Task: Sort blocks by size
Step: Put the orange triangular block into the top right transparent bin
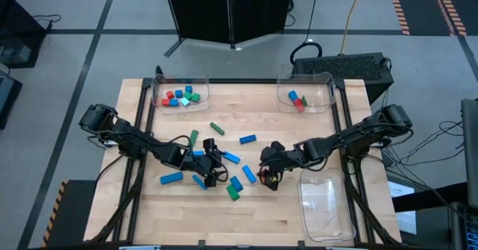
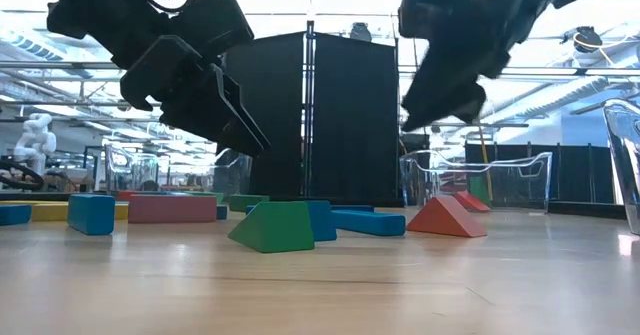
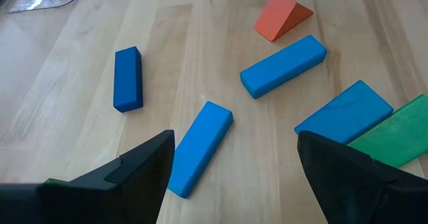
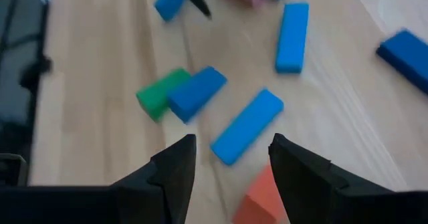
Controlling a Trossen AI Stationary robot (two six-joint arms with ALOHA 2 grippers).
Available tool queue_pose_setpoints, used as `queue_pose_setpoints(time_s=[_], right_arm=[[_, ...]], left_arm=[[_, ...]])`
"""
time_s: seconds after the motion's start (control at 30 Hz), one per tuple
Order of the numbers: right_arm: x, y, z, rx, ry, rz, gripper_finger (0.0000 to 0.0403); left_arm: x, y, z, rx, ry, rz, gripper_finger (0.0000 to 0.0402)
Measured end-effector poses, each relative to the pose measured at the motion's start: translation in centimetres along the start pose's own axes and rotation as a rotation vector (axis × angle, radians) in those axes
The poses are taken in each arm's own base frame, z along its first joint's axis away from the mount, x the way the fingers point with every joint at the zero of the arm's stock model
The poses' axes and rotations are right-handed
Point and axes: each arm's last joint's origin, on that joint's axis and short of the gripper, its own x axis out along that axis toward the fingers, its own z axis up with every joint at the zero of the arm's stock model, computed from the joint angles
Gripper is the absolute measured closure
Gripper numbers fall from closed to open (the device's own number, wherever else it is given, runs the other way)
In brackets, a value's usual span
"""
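Green wedge block (image 2: 275, 227) sits nearest the low camera, centre of frame, with a blue block (image 2: 320, 220) just behind it and a red wedge (image 2: 446, 217) to its right.

Going left to right in the high view: left arm enters from mid-left, and the left gripper (image 1: 210, 163) hovers over the cluster of blocks at centre-left of the wooden surface (image 1: 254, 213). Jaws wide, nothing between them (left wrist view shows bare wood and a blue bar (image 3: 198, 148) lying between the two dark fingers (image 3: 120, 180), not gripped). Upper-left clear tray (image 1: 180, 93) already holds several small red, blue, green and teal pieces. Loose blocks lie scattered mid-frame: a blue bar (image 1: 171, 177) at lower left, a green one (image 1: 216, 127) and a blue one (image 1: 248, 139) further up, and green and blue ones (image 1: 235, 189) near the bottom centre.

Right gripper (image 1: 269, 174) is right of centre, above the red wedge; jaws part open and empty in the right wrist view. Upper-right tray (image 1: 306, 93) has a couple of small pieces. Lower-right tray (image 1: 327, 205) shows no blocks.
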Motion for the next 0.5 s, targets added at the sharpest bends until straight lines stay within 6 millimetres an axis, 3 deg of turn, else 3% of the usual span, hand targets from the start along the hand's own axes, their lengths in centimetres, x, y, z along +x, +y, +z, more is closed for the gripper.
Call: queue_pose_setpoints(time_s=[0.23,0.5], right_arm=[[-0.1,-0.5,-0.1,0.155,0.043,-0.084,0.0220],[0.6,1.3,0.1,0.174,0.114,-0.181,0.0220]], left_arm=[[0.0,0.1,0.0,0.000,0.001,0.002,0.0084],[0.0,0.1,0.1,-0.002,-0.005,0.003,0.0084]])
